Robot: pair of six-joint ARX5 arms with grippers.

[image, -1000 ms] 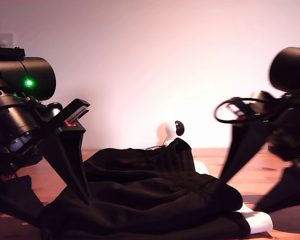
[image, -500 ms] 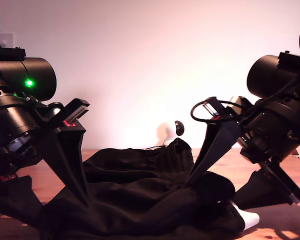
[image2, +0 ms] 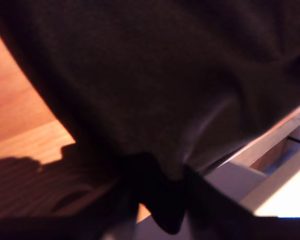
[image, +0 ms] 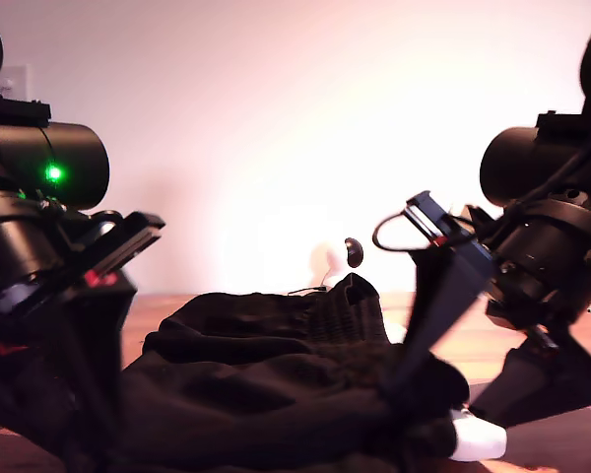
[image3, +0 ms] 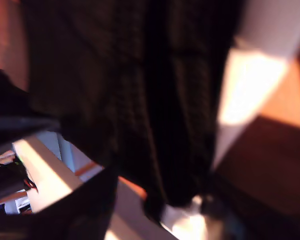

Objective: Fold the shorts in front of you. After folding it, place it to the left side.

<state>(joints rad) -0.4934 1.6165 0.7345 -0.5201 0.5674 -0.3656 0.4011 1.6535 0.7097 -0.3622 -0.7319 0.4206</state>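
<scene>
The black shorts (image: 266, 384) lie crumpled on the wooden table (image: 492, 340), with a white bit (image: 476, 437) at their edge toward the exterior view's right. My first gripper (image: 79, 394) is low at the exterior view's left. In the first wrist view, the shorts (image2: 165, 75) gather into a pinch at my first gripper (image2: 160, 210), which is shut on them. My second gripper (image: 443, 394) presses into the cloth's edge at the exterior view's right. The second wrist view is blurred: the shorts (image3: 140, 90) and the white bit (image3: 190, 225) sit at my second gripper (image3: 180, 210), whose state is unclear.
A small white object (image: 330, 264) with a dark knob (image: 354, 251) stands behind the shorts by the pale wall. Bare wood shows beside the cloth in the first wrist view, on the table (image2: 15, 115). Pale rails (image2: 285, 150) cross that view.
The second arm has swung in from the exterior view's right and down onto the shorts' edge, bunching it and pushing the white bit leftward. The first gripper has dropped lower into the cloth.
</scene>
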